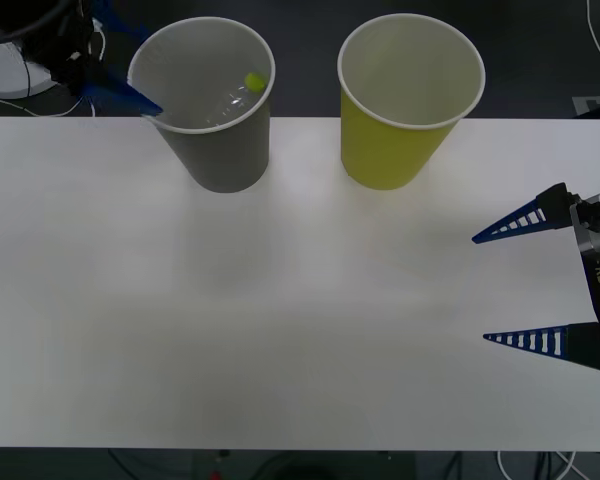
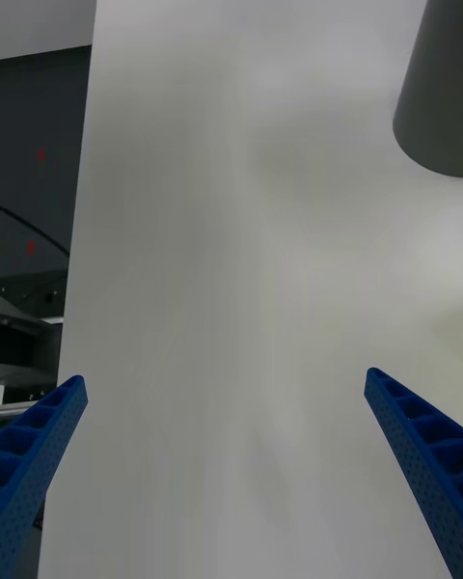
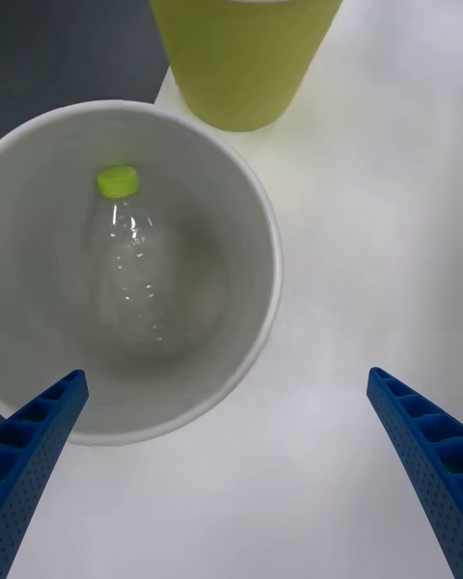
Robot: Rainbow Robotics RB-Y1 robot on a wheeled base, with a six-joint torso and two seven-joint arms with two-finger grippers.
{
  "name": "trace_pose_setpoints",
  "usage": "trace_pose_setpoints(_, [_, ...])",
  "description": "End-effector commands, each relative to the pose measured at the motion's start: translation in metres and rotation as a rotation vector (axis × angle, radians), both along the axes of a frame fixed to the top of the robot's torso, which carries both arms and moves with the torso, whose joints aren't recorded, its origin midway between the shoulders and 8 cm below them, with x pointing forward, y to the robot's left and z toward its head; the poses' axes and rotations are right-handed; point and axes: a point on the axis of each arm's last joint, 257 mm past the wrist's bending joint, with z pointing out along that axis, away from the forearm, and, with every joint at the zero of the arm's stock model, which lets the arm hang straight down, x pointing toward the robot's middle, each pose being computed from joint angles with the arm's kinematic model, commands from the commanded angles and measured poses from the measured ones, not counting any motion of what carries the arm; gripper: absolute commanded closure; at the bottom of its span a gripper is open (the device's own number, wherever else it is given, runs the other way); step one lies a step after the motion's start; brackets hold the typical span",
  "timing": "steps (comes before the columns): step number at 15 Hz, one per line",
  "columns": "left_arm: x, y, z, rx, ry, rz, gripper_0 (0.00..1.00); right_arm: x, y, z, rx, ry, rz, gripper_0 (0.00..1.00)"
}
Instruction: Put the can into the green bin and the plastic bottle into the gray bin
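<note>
1. Nearest me in front, my right gripper (image 1: 485, 287) waits spread over the table (image 1: 280, 320); the plastic bottle (image 1: 232, 100) lies in the far-left gray bin (image 1: 215, 140), so delivered.
2. Right wrist: fingers (image 2: 415, 454) apart, idle.
3. Left wrist: left gripper (image 3: 227, 444) hangs spread above the gray bin, bottle released; green bin (image 3: 246, 48) beside.

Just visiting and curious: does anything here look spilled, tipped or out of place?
Nothing stands out. The gray bin and green bin stand upright, the plastic bottle leans inside the gray bin, and nothing looks spilled.
</note>
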Motion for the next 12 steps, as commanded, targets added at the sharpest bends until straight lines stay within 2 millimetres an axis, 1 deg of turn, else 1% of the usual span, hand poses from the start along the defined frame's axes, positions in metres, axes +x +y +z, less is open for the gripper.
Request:
trace_pose_setpoints(1, [-0.014,0.005,-0.005,-0.030,0.018,-0.022,0.00,0.000,0.000,0.000,0.000,0.000,0.000,0.00])
trace_pose_setpoints(7, [-0.048,0.017,-0.021,-0.089,0.010,-0.060,0.00,0.000,0.000,0.000,0.000,0.000,0.000,0.00])
trace_pose_setpoints(12, [-0.082,0.034,-0.043,-0.104,-0.009,-0.086,0.00,0.000,0.000,0.000,0.000,0.000,0.000,0.00])
